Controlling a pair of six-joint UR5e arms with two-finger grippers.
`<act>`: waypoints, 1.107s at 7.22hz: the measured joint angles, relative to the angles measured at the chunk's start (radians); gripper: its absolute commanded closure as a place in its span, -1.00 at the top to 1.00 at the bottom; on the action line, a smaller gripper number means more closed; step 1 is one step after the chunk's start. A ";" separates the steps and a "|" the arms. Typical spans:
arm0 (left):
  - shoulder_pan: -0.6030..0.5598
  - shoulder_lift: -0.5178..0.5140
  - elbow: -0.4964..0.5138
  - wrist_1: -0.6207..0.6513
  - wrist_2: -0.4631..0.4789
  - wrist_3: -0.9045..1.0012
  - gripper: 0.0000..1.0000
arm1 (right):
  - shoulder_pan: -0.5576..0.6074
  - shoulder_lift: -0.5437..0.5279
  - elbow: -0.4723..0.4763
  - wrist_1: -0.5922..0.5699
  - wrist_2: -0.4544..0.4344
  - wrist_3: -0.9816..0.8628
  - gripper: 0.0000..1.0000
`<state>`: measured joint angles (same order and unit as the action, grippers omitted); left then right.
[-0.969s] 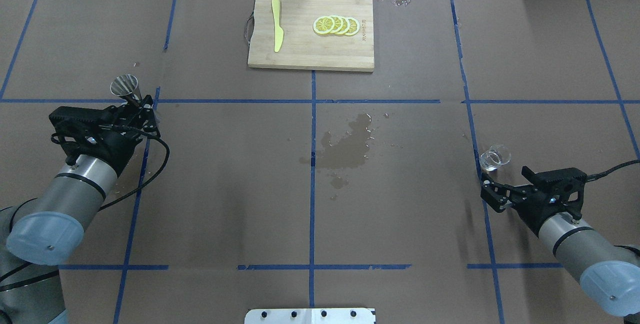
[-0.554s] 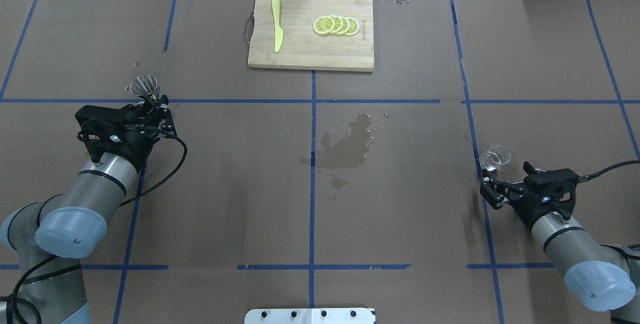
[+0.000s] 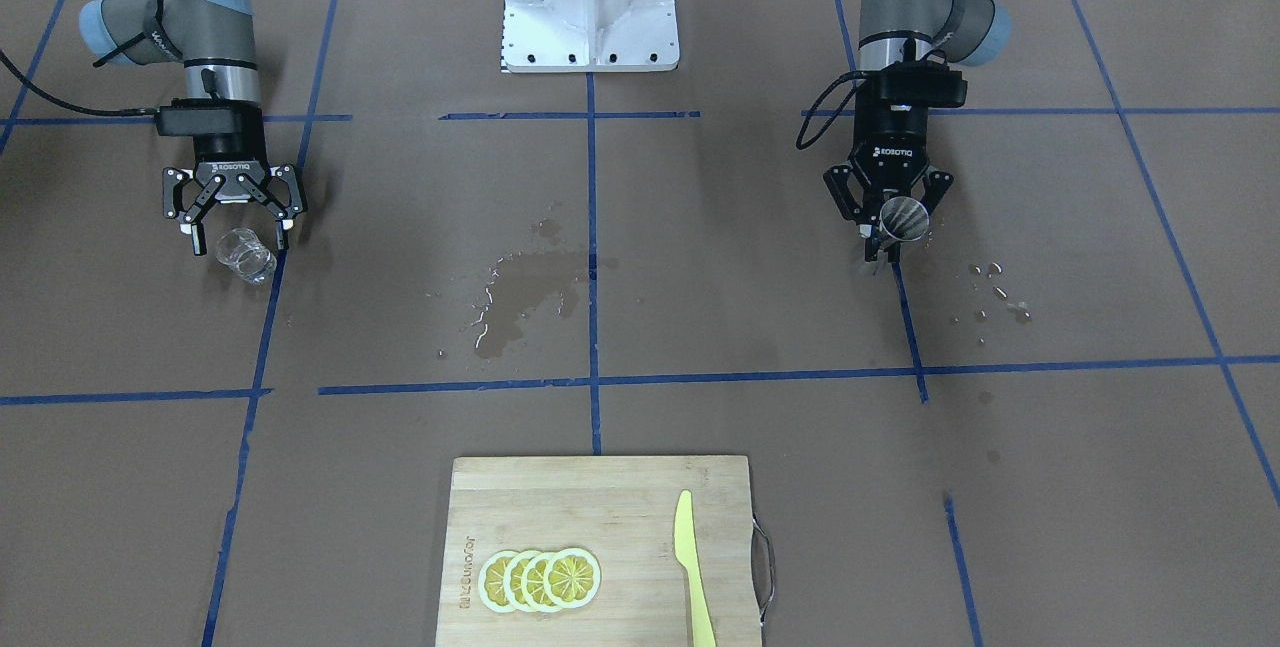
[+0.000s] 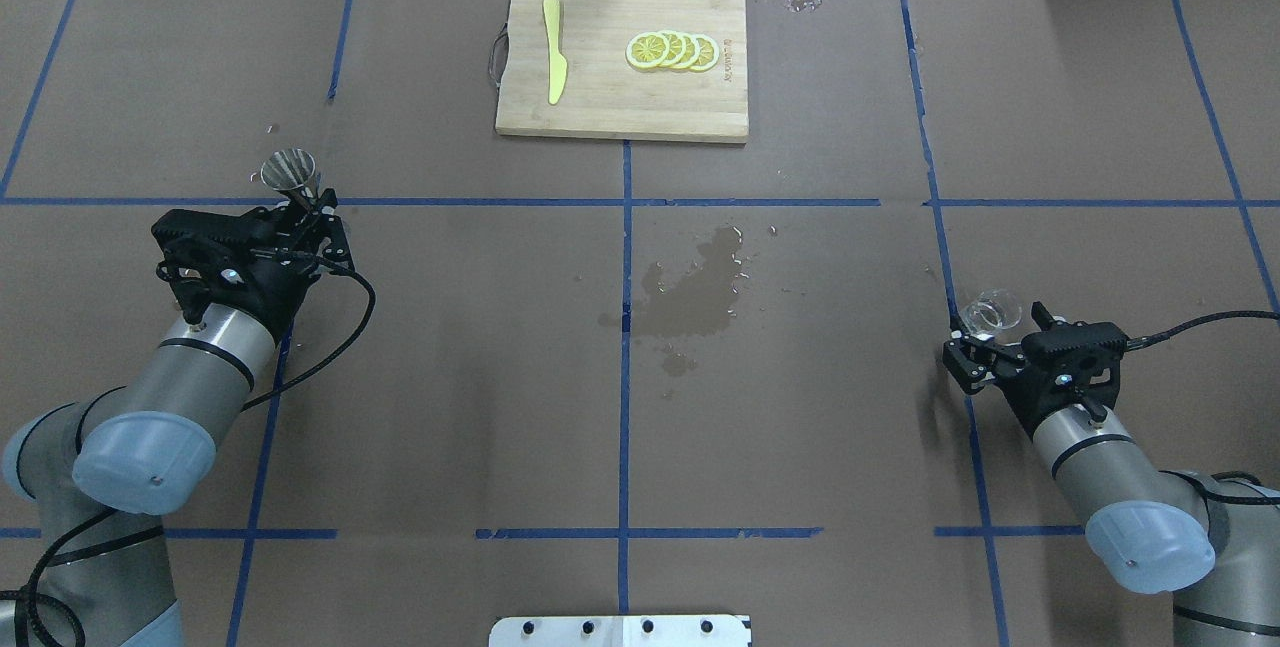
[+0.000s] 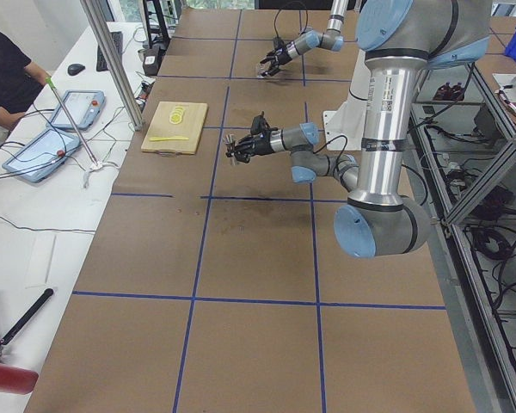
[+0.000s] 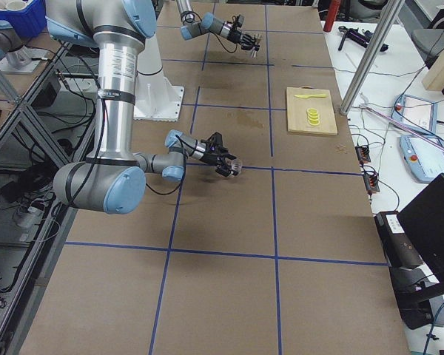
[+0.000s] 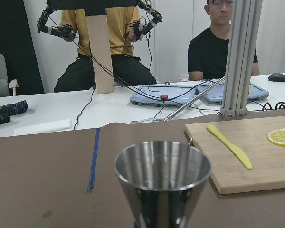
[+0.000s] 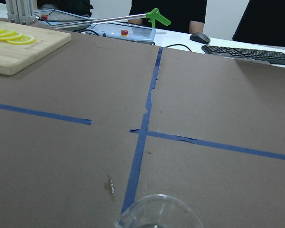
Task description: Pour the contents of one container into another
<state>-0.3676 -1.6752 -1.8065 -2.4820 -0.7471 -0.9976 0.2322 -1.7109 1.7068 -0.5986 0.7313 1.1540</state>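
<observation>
Right now the left claw (image 4: 308, 210) is clamped on the narrow lower part of a steel cup (image 4: 289, 170), which it holds upright with its mouth open to the top. It is over the left part of the desk (image 4: 450, 377), close to a crossing of blue tape lines. The left wrist view shows the cup's shiny inside; whether it holds liquid cannot be told.

Far across the desk, the right claw (image 4: 993, 329) has its fingers spread wide. A small clear glass (image 4: 990, 312) stands on the desk at its fingertips, roughly between them; whether either finger touches it cannot be told.

Between the two arms a dark wet patch (image 4: 695, 297) stains the desk. At the far edge lies a wooden cutting board (image 4: 600, 97) with overlapping lemon slices (image 4: 672, 50) and a yellow knife (image 4: 553, 52) on it.
</observation>
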 measured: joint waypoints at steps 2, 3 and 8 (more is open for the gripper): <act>-0.001 0.002 0.001 0.000 0.000 0.000 -1.00 | 0.025 0.049 -0.042 0.000 0.002 -0.009 0.94; -0.001 0.002 0.001 0.000 0.000 0.000 -1.00 | 0.030 0.062 -0.056 0.001 0.003 -0.011 0.93; -0.001 0.000 -0.001 0.000 0.000 -0.001 -1.00 | 0.032 0.054 -0.058 0.003 0.005 -0.004 0.94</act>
<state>-0.3681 -1.6750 -1.8070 -2.4820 -0.7471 -0.9985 0.2647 -1.6571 1.6489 -0.5953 0.7359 1.1504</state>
